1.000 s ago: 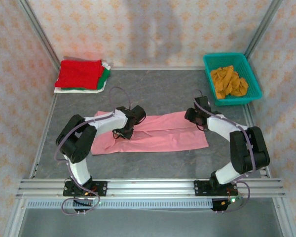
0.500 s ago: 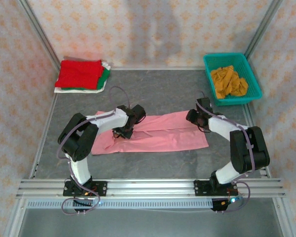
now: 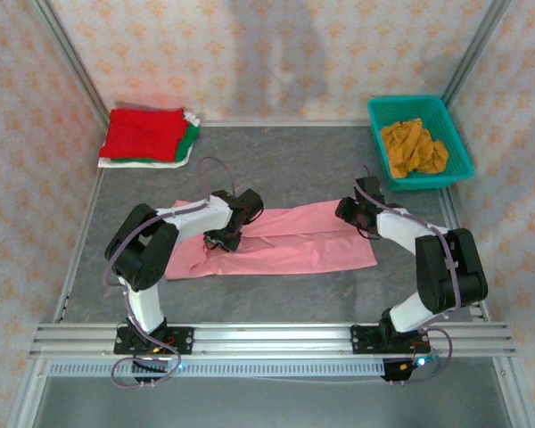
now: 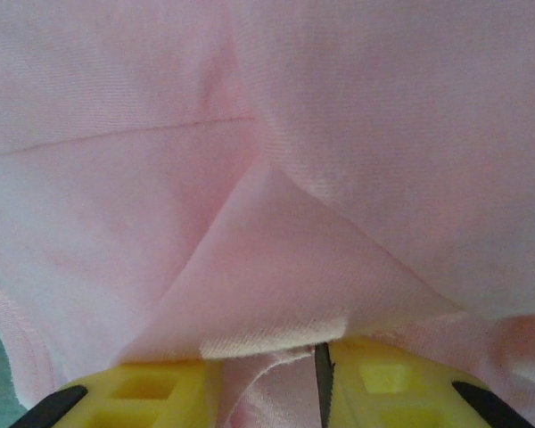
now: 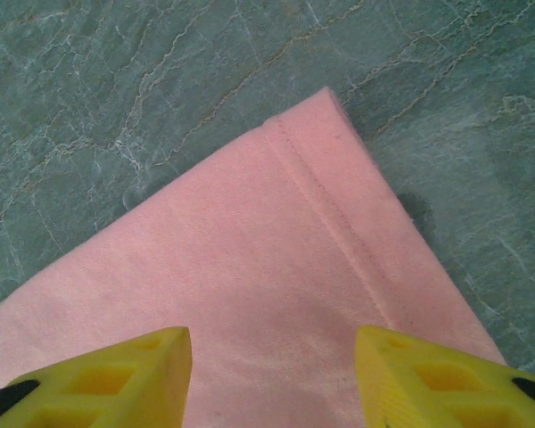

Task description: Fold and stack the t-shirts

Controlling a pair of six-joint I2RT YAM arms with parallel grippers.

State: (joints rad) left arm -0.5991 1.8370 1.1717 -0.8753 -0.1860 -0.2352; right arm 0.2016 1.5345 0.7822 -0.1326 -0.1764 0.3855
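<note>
We see a grey marbled table (image 3: 285,160) boxed in by pale patterned walls (image 3: 250,53). A pink t-shirt (image 3: 294,245) lies as a long flat band across the middle of the frame. The left claw (image 4: 272,388) sits at its left part with pink folds between the yellow fingers; we cannot tell whether it grips them. The right claw (image 5: 274,366) is half open over the shirt's upper right corner, pinching nothing. At upper left, a red t-shirt (image 3: 143,134) tops a green t-shirt (image 3: 191,135) and a white t-shirt (image 3: 147,162). At upper right, a teal basket (image 3: 455,165) holds a mustard-orange t-shirt (image 3: 413,147).

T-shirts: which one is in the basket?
The mustard-orange t-shirt, crumpled in the teal basket; the pink t-shirt lies flat, the red-topped stack sits far left.
</note>
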